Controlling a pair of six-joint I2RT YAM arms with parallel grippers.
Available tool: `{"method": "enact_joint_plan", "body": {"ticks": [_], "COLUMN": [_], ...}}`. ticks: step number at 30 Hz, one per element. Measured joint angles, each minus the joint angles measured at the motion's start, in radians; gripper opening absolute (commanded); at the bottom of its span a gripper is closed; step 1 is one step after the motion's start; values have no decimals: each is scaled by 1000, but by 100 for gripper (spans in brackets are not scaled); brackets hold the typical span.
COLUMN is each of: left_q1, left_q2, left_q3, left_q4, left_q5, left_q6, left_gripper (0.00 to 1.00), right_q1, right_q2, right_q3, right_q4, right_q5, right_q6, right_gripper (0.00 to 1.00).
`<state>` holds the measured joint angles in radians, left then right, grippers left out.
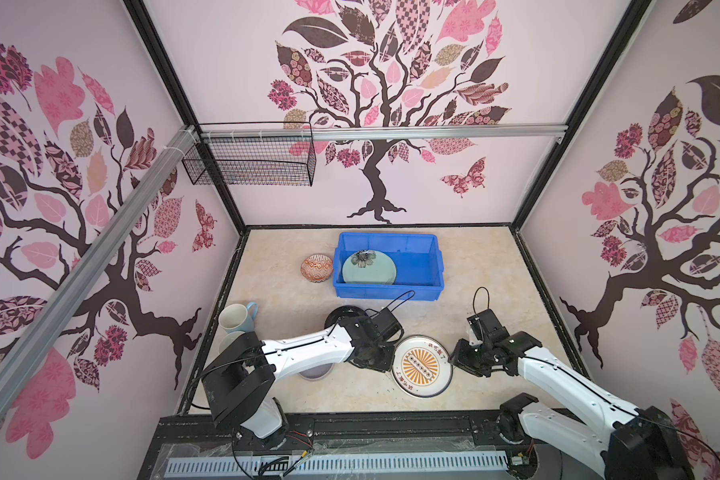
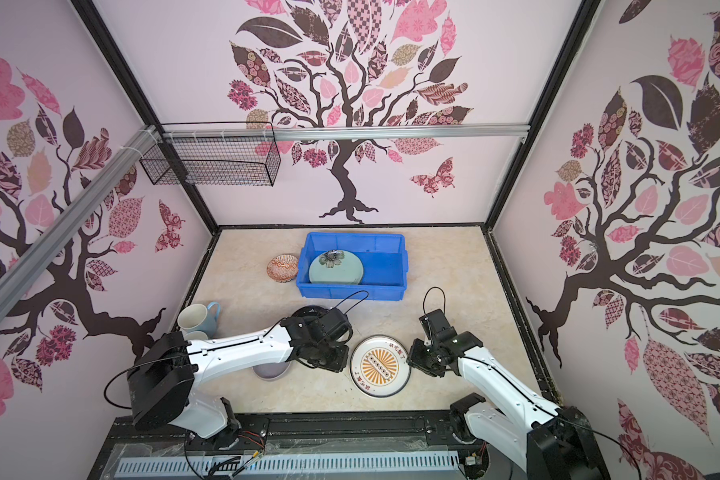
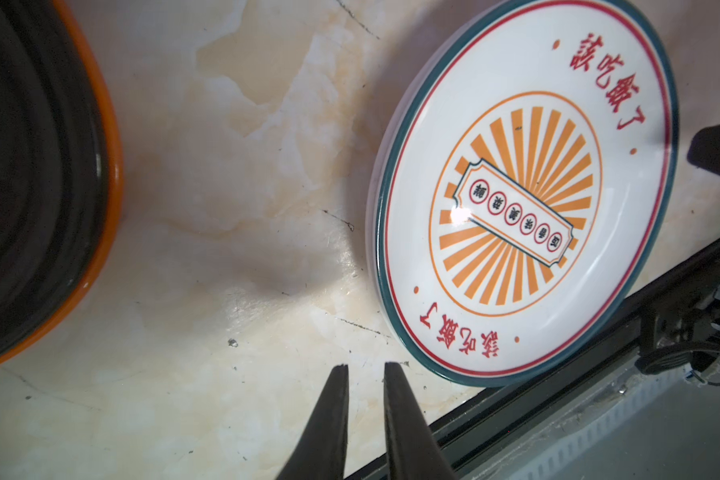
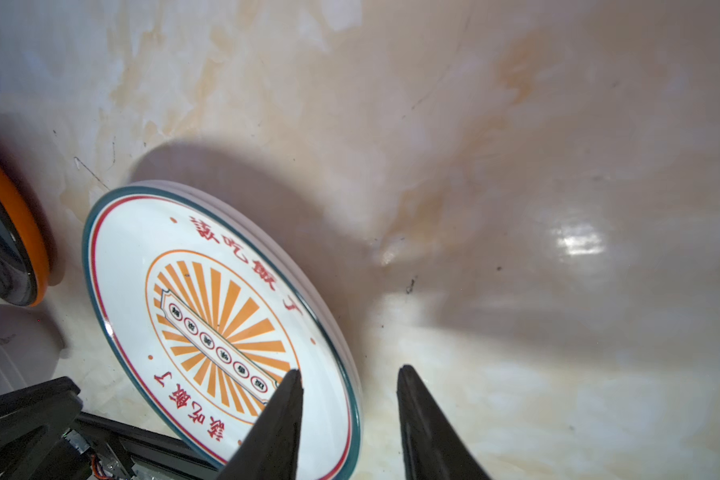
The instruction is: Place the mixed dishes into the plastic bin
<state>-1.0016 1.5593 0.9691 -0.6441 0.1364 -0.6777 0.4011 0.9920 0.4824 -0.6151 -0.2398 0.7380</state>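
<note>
**Claws flank sunburst plate as blue bin waits across the bench**

A round white plate with an orange sunburst and a dark green rim (image 1: 422,365) lies flat on the near half of the marble-patterned bench (image 1: 474,270). Both top views show it between the two arms.

The right claw (image 4: 348,370), on the plate's right side, stands with its jaws apart astride the rim. In the right wrist view one black finger (image 4: 283,415) hangs over the printed face. The other hangs over bare bench just outside the edge, and the jaws are not closed on the rim.

The left claw (image 3: 364,368), at the plate's left side, has its fingers only a narrow gap apart with nothing between them. Its tips are over bare bench just beside the rim.

The bright blue rectangular plastic bin (image 1: 418,266) sits at the far middle of the bench, well apart from both claws. A round pale green plate with a dark flower print (image 1: 368,270) rests in its left part. An orange-patterned bowl (image 1: 316,268) lies on the bench just left of the bin.

A round black plate with an orange underside (image 1: 344,313) lies left of the sunburst plate, partly under the left arm. A lavender bowl (image 1: 314,374) shows beneath that arm. Two pastel mugs (image 1: 234,318) stand at the bench's left edge, one of them mostly hidden by the arm.
</note>
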Motion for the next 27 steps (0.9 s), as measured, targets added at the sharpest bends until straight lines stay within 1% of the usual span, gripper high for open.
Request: {"method": "enact_joint_plan", "body": {"ticks": [9, 16, 20, 27], "left_q1": [0, 0, 0, 0], "left_q2": [42, 61, 79, 114], "left_q3": [8, 46, 62, 74], "left_q4": [5, 16, 23, 26], "left_q5": [20, 43, 54, 64], "left_q6": [19, 33, 46, 54], "left_gripper": [16, 16, 14, 13], "right_q1": [0, 0, 0, 0], "right_q2": [16, 11, 11, 11], "right_q3": [-1, -1, -6, -11], "right_q4": [16, 14, 15, 14], "right_q5": [0, 2, 5, 10], "right_q6": [3, 8, 19, 26], "right_gripper": [42, 43, 43, 43]}}
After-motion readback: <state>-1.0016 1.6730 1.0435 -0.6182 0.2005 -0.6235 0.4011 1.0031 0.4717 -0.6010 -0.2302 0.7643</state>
